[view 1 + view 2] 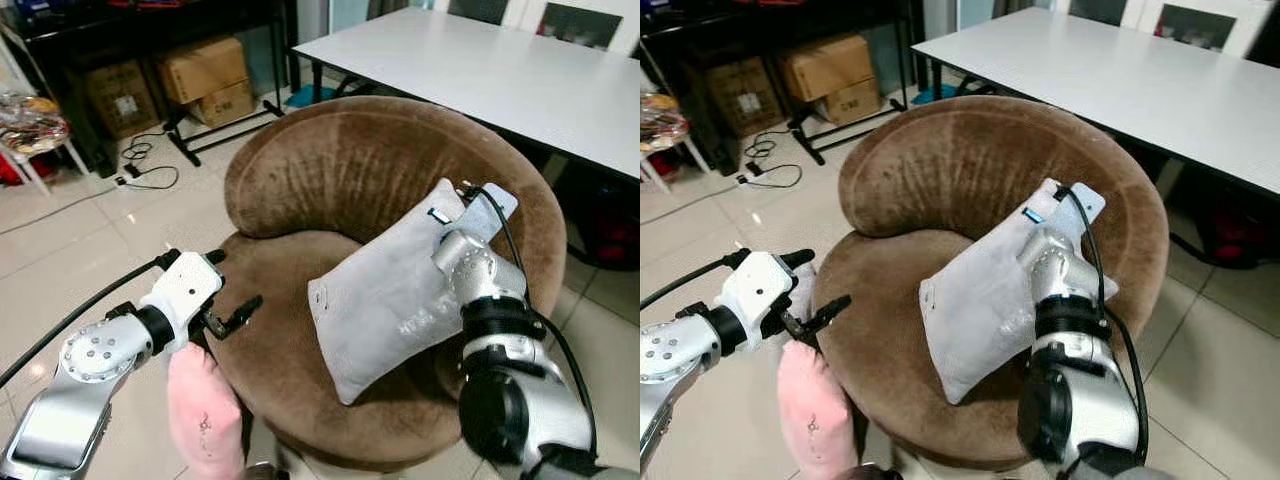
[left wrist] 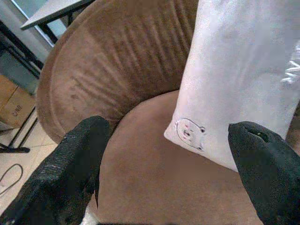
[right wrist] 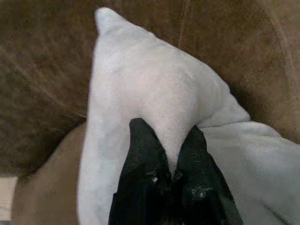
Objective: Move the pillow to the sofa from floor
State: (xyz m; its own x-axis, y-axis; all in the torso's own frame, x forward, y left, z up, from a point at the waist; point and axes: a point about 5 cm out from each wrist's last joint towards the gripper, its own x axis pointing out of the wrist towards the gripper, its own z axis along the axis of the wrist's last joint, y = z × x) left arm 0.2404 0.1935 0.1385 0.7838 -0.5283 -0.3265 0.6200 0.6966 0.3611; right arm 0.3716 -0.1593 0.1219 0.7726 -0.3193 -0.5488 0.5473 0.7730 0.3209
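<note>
One grey pillow (image 1: 395, 295) is seen propped on the seat of a round brown sofa (image 1: 330, 170), leaning against the right part of the backrest. Its long axis runs diagonally, from a low near corner close to the front of the seat up to a high far-right corner by the backrest rim; a small printed bear face is carried near its lower left edge, as shown in the left wrist view. The right end effector (image 3: 171, 154) is closed on the pillow's fabric near its upper right edge, a fold of cloth being pinched between the two black fingers (image 3: 145, 154). The left end effector (image 2: 168, 164) is held open at the near left side of the seat, its two fingers (image 2: 77, 159) spread wide and aimed toward the pillow without touching it. One pink cushion (image 1: 205, 415) is seen low at the near left, just beside the front of the sofa and under the left arm. One long white surface (image 1: 500, 70) stands behind the sofa on the far right. Two cardboard boxes (image 1: 205, 80) are stacked on the floor at the far left, with a third box (image 1: 120, 98) further left under a dark shelf, and black cables (image 1: 145, 165) are lying on the pale tiled floor (image 1: 60, 270) near them.
</note>
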